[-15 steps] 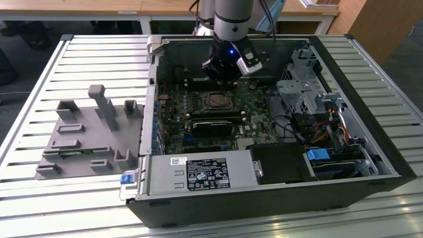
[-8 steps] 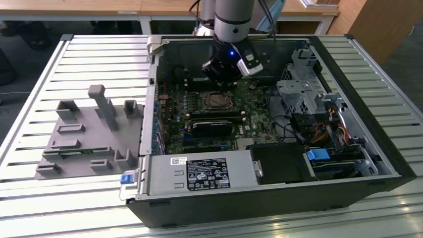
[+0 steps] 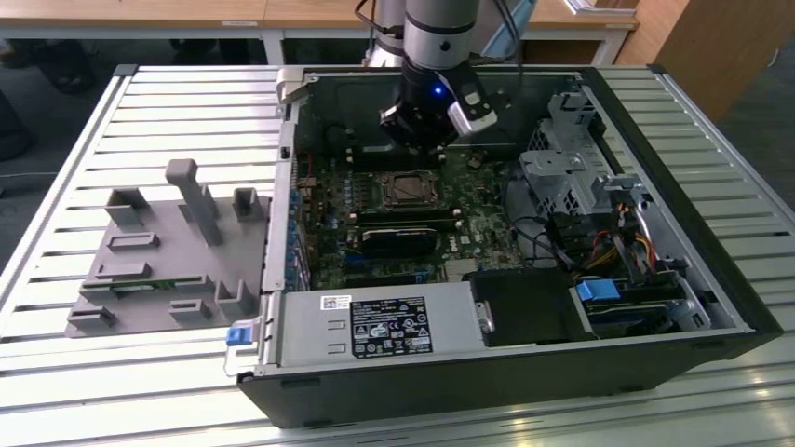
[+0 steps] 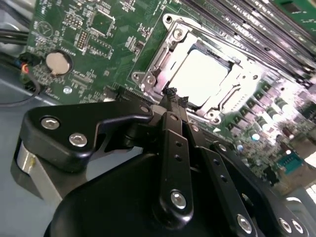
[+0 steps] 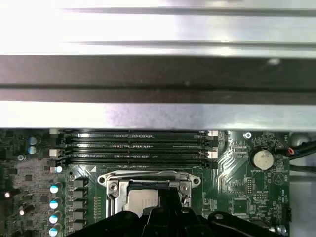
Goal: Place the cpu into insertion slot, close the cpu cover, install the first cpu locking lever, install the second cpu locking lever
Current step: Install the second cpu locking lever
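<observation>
Slatted metal tabletop (image 3: 149, 102) is being used as the work surface, with wooden desks (image 3: 249, 14) standing behind it. An open computer case (image 3: 522, 307) is lying on that surface, and a grey plastic fixture (image 3: 162, 251) is resting beside it toward the exterior view's left. Inside the case the green motherboard (image 3: 330, 251) is being exposed to the arm, whose gripper (image 4: 173, 98) is being held low over the board just beside the insertion slot (image 3: 407, 189). In the second wrist view the fingertips (image 4: 170, 95) are being pressed together with nothing between them, so the gripper is judged to be clenched and empty. The cpu (image 4: 202, 74) is already being carried by the slot, its pale metal face showing through the cut-out of the cpu cover (image 4: 173, 49), which is lying down flat over it. The clenched tip is being brought against the near edge of the cover frame, close to a thin locking lever (image 4: 148, 64) running along one side; whether that lever is latched cannot be told. Judging from this, a lever is being worked: the tip is best being kept on the lever wire alone, pushed slowly down and sideways under its hook, clear of the memory slots (image 5: 133, 143) and the round coin battery (image 5: 260, 159).
</observation>
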You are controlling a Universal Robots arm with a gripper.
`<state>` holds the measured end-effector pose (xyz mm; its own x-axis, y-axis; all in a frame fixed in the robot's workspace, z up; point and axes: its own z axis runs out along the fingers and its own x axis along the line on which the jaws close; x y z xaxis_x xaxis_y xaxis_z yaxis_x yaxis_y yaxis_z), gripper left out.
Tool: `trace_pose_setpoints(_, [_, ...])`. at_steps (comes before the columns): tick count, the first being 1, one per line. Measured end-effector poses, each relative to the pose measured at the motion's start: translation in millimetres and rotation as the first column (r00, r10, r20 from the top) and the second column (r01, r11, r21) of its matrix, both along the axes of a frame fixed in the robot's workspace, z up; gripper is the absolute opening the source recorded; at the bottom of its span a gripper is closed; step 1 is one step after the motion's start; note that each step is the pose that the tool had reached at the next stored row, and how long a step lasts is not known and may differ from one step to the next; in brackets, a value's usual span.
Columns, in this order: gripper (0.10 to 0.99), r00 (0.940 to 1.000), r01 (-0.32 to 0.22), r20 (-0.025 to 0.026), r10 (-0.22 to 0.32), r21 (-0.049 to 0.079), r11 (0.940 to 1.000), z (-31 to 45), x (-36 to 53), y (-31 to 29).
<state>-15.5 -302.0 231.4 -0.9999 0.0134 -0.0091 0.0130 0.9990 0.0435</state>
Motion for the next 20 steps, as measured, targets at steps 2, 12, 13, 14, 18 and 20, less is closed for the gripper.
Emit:
trace_pose_setpoints(2, [0.110,1.0000,0.000,0.0000,0.000,0.000,1.0000,2.5,0.0,-0.8])
trace_pose_setpoints(12, [0.110,1.0000,0.000,-0.0001,0.000,0.001,1.0000,2.6,0.0,-24.6])
trace_pose_setpoints(13, [0.110,1.0000,0.000,-0.0001,0.000,0.001,1.0000,2.6,0.0,-27.2])
trace_pose_setpoints(14, [0.110,1.0000,0.000,-0.0002,0.000,0.001,1.0000,2.5,0.0,-29.5])
trace_pose_setpoints(18, [0.110,1.0000,0.000,-0.0007,0.000,0.001,1.0000,2.5,0.0,-36.7])
trace_pose_setpoints(20, [0.110,1.0000,0.000,-0.0011,0.000,0.001,1.0000,2.5,0.1,-38.7])
